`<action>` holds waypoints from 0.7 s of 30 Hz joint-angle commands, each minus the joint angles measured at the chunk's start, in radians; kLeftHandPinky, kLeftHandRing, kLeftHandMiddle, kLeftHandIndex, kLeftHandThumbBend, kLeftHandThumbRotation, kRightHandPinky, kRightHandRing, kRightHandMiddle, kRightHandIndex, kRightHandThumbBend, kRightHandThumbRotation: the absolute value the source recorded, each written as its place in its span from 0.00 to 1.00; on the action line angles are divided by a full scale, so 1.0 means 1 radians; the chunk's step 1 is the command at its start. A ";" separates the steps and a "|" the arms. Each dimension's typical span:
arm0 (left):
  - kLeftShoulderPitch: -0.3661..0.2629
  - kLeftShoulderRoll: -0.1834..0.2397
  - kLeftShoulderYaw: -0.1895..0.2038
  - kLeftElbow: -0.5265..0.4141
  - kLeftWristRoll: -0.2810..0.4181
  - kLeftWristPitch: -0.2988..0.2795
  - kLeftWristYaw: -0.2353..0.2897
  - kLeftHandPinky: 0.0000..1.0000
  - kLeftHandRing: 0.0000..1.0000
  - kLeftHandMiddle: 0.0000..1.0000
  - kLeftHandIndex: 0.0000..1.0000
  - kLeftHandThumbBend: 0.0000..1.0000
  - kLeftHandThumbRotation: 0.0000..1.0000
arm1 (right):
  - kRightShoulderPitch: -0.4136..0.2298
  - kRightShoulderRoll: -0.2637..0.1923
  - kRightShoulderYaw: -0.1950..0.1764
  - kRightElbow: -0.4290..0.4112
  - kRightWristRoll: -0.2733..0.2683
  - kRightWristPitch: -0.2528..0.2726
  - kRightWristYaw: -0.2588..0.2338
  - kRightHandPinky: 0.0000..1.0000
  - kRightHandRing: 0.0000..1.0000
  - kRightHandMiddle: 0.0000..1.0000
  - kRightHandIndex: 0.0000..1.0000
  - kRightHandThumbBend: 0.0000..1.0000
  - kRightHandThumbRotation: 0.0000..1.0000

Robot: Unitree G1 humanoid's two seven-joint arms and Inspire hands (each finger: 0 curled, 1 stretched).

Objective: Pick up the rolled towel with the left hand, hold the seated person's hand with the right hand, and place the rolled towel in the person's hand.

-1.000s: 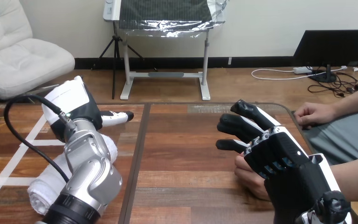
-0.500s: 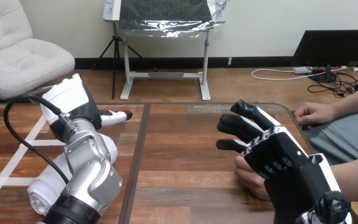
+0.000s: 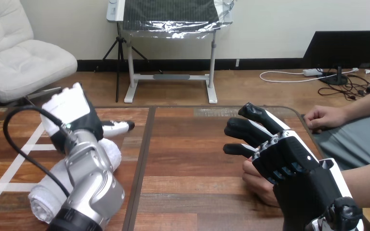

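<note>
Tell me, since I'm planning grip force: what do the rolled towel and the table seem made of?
Rolled towel: soft white terry cloth, seemingly, by its fuzzy matte surface. Table: wood planks or veneer, by visible grain and slight sheen.

Desk middle lay bare, passage open. Rolled towel under left arm blocked left edge; right hand over person's hand blocked right edge.

Wooden table with a rolled towel at its left and the person's nearer hand at its right.
</note>
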 commanded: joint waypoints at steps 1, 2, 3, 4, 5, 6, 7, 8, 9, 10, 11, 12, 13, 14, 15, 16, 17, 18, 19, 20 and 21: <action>-0.015 -0.007 0.025 -0.001 0.003 -0.012 0.022 1.00 1.00 1.00 1.00 0.89 0.53 | -0.039 0.005 -0.007 -0.019 0.014 -0.022 0.003 0.75 0.84 0.82 0.86 0.96 1.00; -0.013 -0.007 0.025 -0.001 0.002 -0.012 0.022 1.00 1.00 1.00 1.00 0.89 0.53 | -0.039 0.006 -0.007 -0.019 0.014 -0.021 0.003 0.75 0.84 0.82 0.86 0.96 1.00; -0.011 -0.007 0.025 -0.001 0.002 -0.012 0.022 1.00 1.00 1.00 1.00 0.89 0.53 | -0.038 0.006 -0.007 -0.020 0.014 -0.021 0.002 0.75 0.84 0.82 0.86 0.96 1.00; -0.010 -0.007 0.026 -0.002 0.002 -0.012 0.022 1.00 1.00 1.00 1.00 0.89 0.53 | -0.038 0.006 -0.007 -0.020 0.013 -0.020 0.001 0.75 0.84 0.82 0.86 0.95 1.00; -0.007 -0.007 0.028 -0.002 0.001 -0.014 0.025 1.00 1.00 1.00 1.00 0.89 0.53 | -0.038 0.007 -0.007 -0.020 0.013 -0.020 0.001 0.75 0.84 0.82 0.86 0.95 1.00; -0.004 -0.008 0.029 -0.003 0.000 -0.015 0.027 1.00 1.00 1.00 1.00 0.89 0.52 | -0.038 0.007 -0.007 -0.020 0.013 -0.020 0.001 0.75 0.84 0.82 0.86 0.96 1.00; -0.001 -0.007 0.029 -0.003 0.001 -0.017 0.029 1.00 1.00 1.00 1.00 0.89 0.52 | -0.038 0.006 -0.007 -0.019 0.015 -0.019 0.002 0.75 0.84 0.82 0.86 0.96 1.00; 0.001 -0.007 0.029 -0.003 0.001 -0.017 0.030 1.00 1.00 1.00 1.00 0.89 0.52 | -0.039 0.006 -0.006 -0.018 0.017 -0.019 0.003 0.75 0.84 0.82 0.86 0.96 1.00; 0.002 -0.007 0.029 -0.003 0.002 -0.017 0.030 1.00 1.00 1.00 1.00 0.89 0.52 | -0.039 0.005 -0.006 -0.018 0.018 -0.019 0.004 0.75 0.84 0.82 0.86 0.96 1.00; 0.002 -0.007 0.029 -0.003 0.002 -0.017 0.030 1.00 1.00 1.00 1.00 0.90 0.51 | -0.039 0.005 -0.006 -0.018 0.018 -0.019 0.004 0.75 0.83 0.82 0.86 0.96 1.00; 0.003 -0.006 0.028 -0.002 0.003 -0.017 0.028 1.00 1.00 1.00 1.00 0.90 0.51 | -0.039 0.006 -0.006 -0.018 0.016 -0.019 0.003 0.75 0.83 0.82 0.86 0.96 1.00; 0.004 -0.006 0.028 -0.002 0.004 -0.016 0.027 1.00 1.00 1.00 1.00 0.90 0.51 | -0.039 0.007 -0.006 -0.019 0.015 -0.019 0.002 0.75 0.83 0.82 0.86 0.96 1.00; 0.005 -0.005 0.028 -0.001 0.005 -0.015 0.025 1.00 1.00 1.00 1.00 0.90 0.51 | -0.038 0.007 -0.006 -0.020 0.014 -0.018 0.001 0.75 0.83 0.82 0.86 0.96 1.00; 0.006 -0.005 0.028 -0.001 0.005 -0.014 0.023 1.00 1.00 1.00 1.00 0.90 0.51 | -0.038 0.007 -0.006 -0.022 0.013 -0.017 0.000 0.75 0.84 0.82 0.86 0.96 1.00; 0.006 -0.005 0.028 -0.001 0.006 -0.013 0.023 1.00 1.00 1.00 1.00 0.90 0.51 | -0.037 0.007 -0.006 -0.023 0.013 -0.016 -0.001 0.75 0.84 0.82 0.86 0.96 1.00; 0.007 -0.005 0.028 -0.001 0.007 -0.012 0.022 1.00 1.00 1.00 1.00 0.90 0.51 | -0.037 0.007 -0.006 -0.023 0.013 -0.015 0.000 0.75 0.84 0.82 0.86 0.96 1.00; 0.008 -0.005 0.027 -0.001 0.007 -0.012 0.021 1.00 1.00 1.00 1.00 0.90 0.51 | -0.037 0.007 -0.005 -0.023 0.014 -0.015 0.000 0.76 0.84 0.82 0.86 0.96 1.00; 0.009 -0.005 0.027 -0.001 0.008 -0.011 0.021 1.00 1.00 1.00 1.00 0.90 0.52 | -0.037 0.006 -0.005 -0.022 0.015 -0.016 0.001 0.76 0.84 0.82 0.86 0.96 1.00; 0.009 -0.004 0.027 0.000 0.008 -0.010 0.019 1.00 1.00 1.00 1.00 0.90 0.52 | -0.037 0.007 -0.005 -0.022 0.014 -0.016 0.000 0.76 0.84 0.82 0.86 0.96 1.00; 0.009 -0.004 0.026 0.000 0.009 -0.009 0.018 1.00 1.00 1.00 1.00 0.90 0.52 | -0.038 0.007 -0.005 -0.022 0.013 -0.017 0.000 0.76 0.84 0.82 0.86 0.96 1.00; 0.010 -0.004 0.026 -0.001 0.009 -0.008 0.017 1.00 1.00 1.00 1.00 0.90 0.52 | -0.038 0.007 -0.005 -0.022 0.012 -0.017 0.000 0.76 0.84 0.82 0.86 0.96 1.00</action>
